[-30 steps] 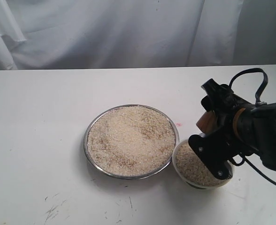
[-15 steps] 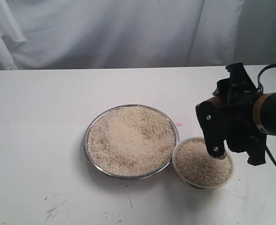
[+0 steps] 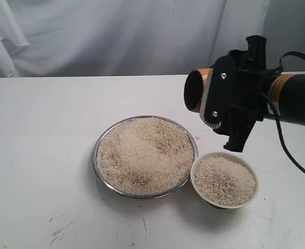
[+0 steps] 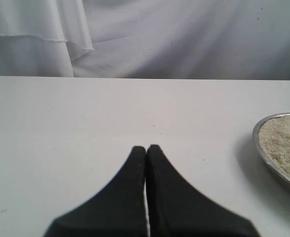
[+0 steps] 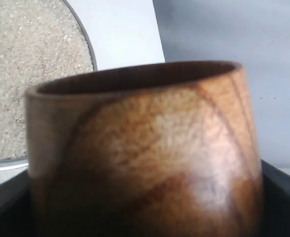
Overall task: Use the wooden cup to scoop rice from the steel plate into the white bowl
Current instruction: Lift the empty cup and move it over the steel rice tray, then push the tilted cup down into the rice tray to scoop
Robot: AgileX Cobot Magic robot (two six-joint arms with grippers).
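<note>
The steel plate (image 3: 95, 158) sits mid-table, heaped with rice (image 3: 142, 153). Just right of it and nearer the front stands the white bowl (image 3: 223, 204), filled with rice (image 3: 224, 179) almost to its rim. My right gripper (image 3: 205, 89) is shut on the wooden cup (image 3: 195, 91), held in the air above the gap between plate and bowl, lying sideways with its dark mouth facing left. In the right wrist view the cup (image 5: 145, 148) fills the frame, with the plate's rice (image 5: 26, 74) beyond it. My left gripper (image 4: 146, 149) is shut and empty over bare table, left of the plate's rim (image 4: 261, 148).
A white cloth backdrop (image 3: 116, 36) hangs behind the table's far edge. The white tabletop (image 3: 38, 129) carries a few dark scuff marks (image 3: 56, 233) near the front left. A black cable (image 3: 292, 155) trails from the right arm.
My right gripper has risen from over the bowl and swung up and left with the cup, which now lies sideways with its mouth facing left. The bowl is uncovered.
</note>
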